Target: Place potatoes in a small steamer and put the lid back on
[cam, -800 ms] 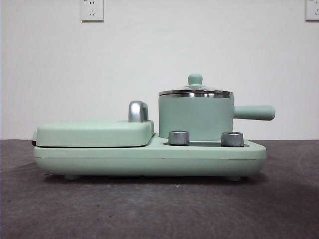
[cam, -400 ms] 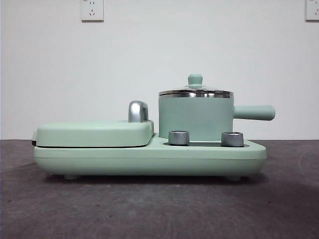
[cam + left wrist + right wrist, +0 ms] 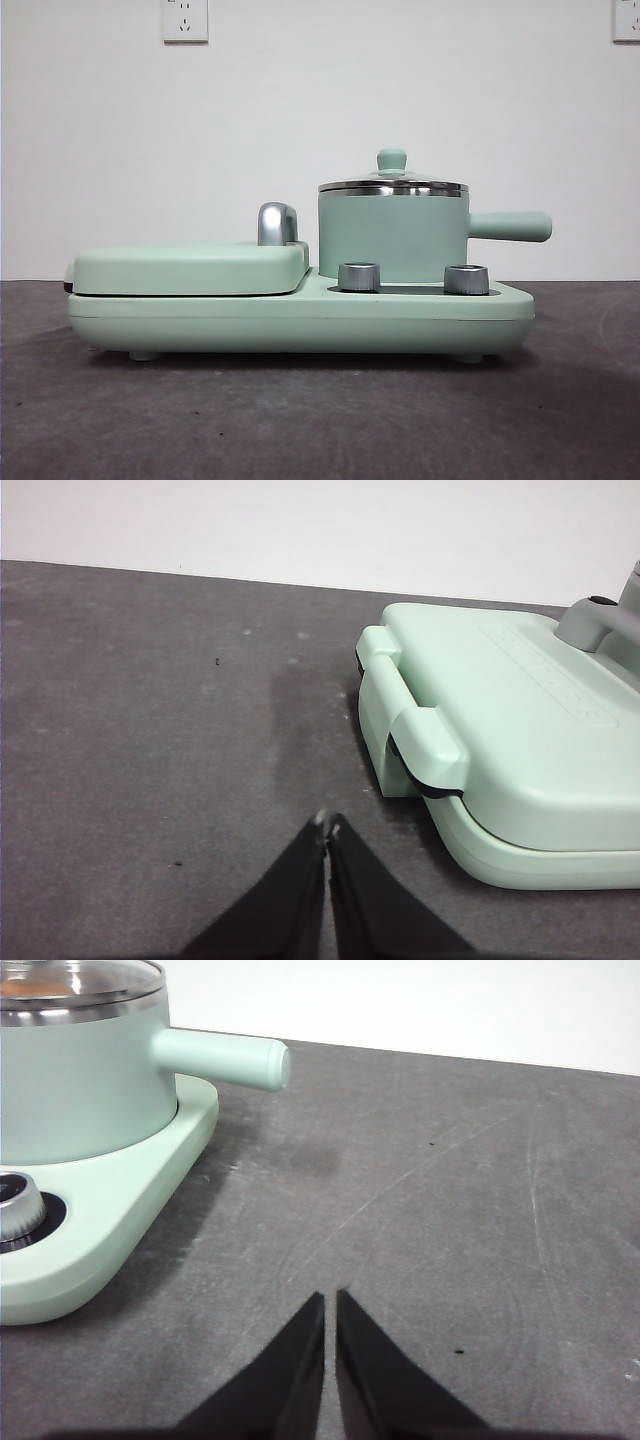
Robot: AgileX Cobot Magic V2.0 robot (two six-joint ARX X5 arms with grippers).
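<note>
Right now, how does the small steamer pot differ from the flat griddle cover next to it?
The small steamer is a tall cylinder; the griddle cover is low and flat. The steamer has a steel rim, a clear lid and a straight side handle; the cover has a steel handle. Both are mint green, on one base.

You face a plain white wall (image 3: 320, 120) with two white power sockets high up, one (image 3: 185, 19) toward the left and another (image 3: 626, 19) cut off at the right edge. Below it runs a dark grey table surface (image 3: 320, 420), matte, faintly scuffed and speckled. The light is even and soft, with only mild shadows.
</note>
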